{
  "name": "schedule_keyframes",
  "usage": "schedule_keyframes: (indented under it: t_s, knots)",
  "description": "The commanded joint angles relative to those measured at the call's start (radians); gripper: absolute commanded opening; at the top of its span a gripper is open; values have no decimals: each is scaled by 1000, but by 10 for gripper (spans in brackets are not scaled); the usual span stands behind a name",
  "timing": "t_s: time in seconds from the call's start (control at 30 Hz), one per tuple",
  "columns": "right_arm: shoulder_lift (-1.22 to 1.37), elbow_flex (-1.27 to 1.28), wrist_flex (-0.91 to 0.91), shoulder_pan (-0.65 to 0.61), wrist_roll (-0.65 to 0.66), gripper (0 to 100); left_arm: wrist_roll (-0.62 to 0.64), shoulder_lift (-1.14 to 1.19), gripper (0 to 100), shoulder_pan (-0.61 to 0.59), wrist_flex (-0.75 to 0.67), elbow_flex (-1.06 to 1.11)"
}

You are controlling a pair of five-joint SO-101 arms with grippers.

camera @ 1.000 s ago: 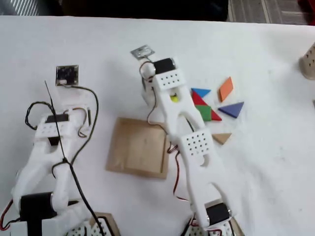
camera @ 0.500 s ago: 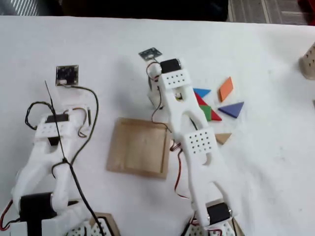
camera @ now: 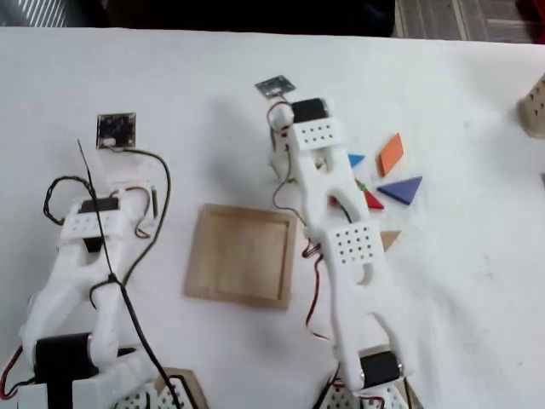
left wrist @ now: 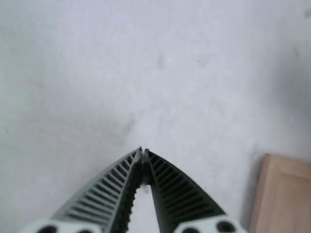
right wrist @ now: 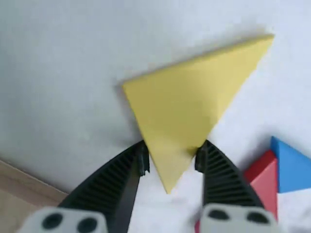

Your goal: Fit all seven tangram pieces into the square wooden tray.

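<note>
Evidently the first placement is in hand: the right gripper (right wrist: 170, 160) is clamped on one corner of the flat yellow triangular piece (right wrist: 194, 102), a jaw pressed against each of the two edges that meet there. Whether the piece is off the cloth or only resting on it I cannot tell from the wrist view. The square wooden tray (camera: 243, 254) lies empty, just beside the right arm on its inner side, and its edge shows close to the gripper in the right wrist view (right wrist: 14, 199).

The next move, as I judge it, is to carry the triangle sideways over the tray's raised rim, turn it so a straight edge runs along an inner wall, and lower it flat into a corner. Held by one tip, the piece could pivot or catch on the rim.

The other pieces sit together on the arm's outer side: the small blue triangle (camera: 356, 159), red triangle (camera: 372, 201), orange parallelogram (camera: 391, 154), dark blue triangle (camera: 400, 189) and tan triangle (camera: 387, 239). The red and small blue ones lie near the gripper, so swinging away from them is safer.

The left gripper (left wrist: 142, 160) is closed on nothing above the white table (camera: 170, 77), beside the tray's far side, leaving the tray open.
</note>
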Motion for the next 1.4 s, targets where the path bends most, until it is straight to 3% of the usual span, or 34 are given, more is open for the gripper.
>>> schedule_keyframes:
  t_s: [0.0, 0.13, 0.53, 0.67, 0.77, 1.0, 1.13, 1.37]
  knots:
    - [2, 11, 7, 16, 11, 92, -9, -50, 24, -10, -20, -31]
    - [-7, 3, 10, 33, 11, 34, -9, -50, 24, -10, -21, -31]
    - [-140, 14, 27, 45, 43, 28, -9, -50, 24, -10, -25, -32]
    - [-237, 14, 24, 38, -60, 48, -9, -50, 24, -10, -25, -34]
    - [-252, 3, 15, 33, -126, 137, -9, -50, 24, -10, -25, -34]
    - [-189, 11, -163, -36, -439, 344, -9, -50, 24, -10, -25, -34]
    - [-105, 3, -243, -87, -569, 347, -9, -50, 24, -10, -25, -34]
    - [-67, 11, -246, -87, -571, 347, -9, -50, 24, -10, -25, -35]
